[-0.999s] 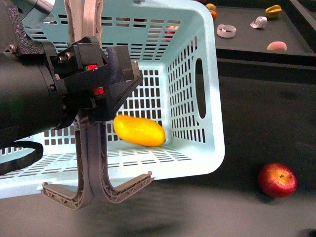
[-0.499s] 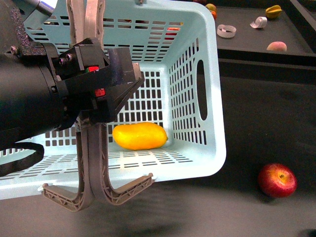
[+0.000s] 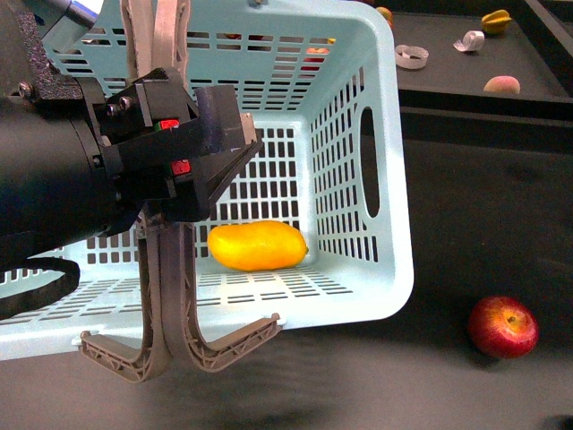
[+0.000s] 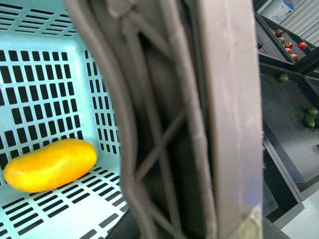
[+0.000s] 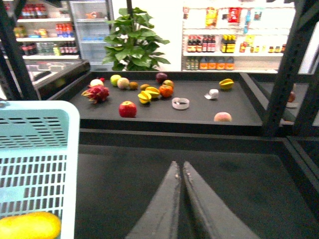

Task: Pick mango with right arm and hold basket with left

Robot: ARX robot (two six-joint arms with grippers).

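The light blue basket (image 3: 358, 296) hangs tilted from its two grey-brown handles (image 3: 166, 296), and my left gripper (image 3: 179, 148) is shut on them. Those handles (image 4: 189, 124) fill the left wrist view. The yellow-orange mango (image 3: 258, 245) lies on its side inside the basket, near the right wall; the left wrist view shows the mango (image 4: 50, 164) on the slotted floor. My right gripper (image 5: 180, 165) is shut and empty over the dark table, to the right of the basket (image 5: 35, 149), with the mango (image 5: 27, 226) at the frame's lower left corner. The right arm is outside the front view.
A red apple (image 3: 503, 327) lies on the dark table right of the basket. Behind, a raised black tray (image 5: 164, 119) carries several fruits, a red apple (image 5: 127, 109), a peach (image 5: 222, 117) and a tape roll (image 5: 180, 103). Black frame posts (image 5: 281, 74) stand at the right.
The basket has swung slightly, its right wall drifting right. The mango has rolled inside from a slanted lie to nearly level, a little further right. The left gripper keeps its hold.
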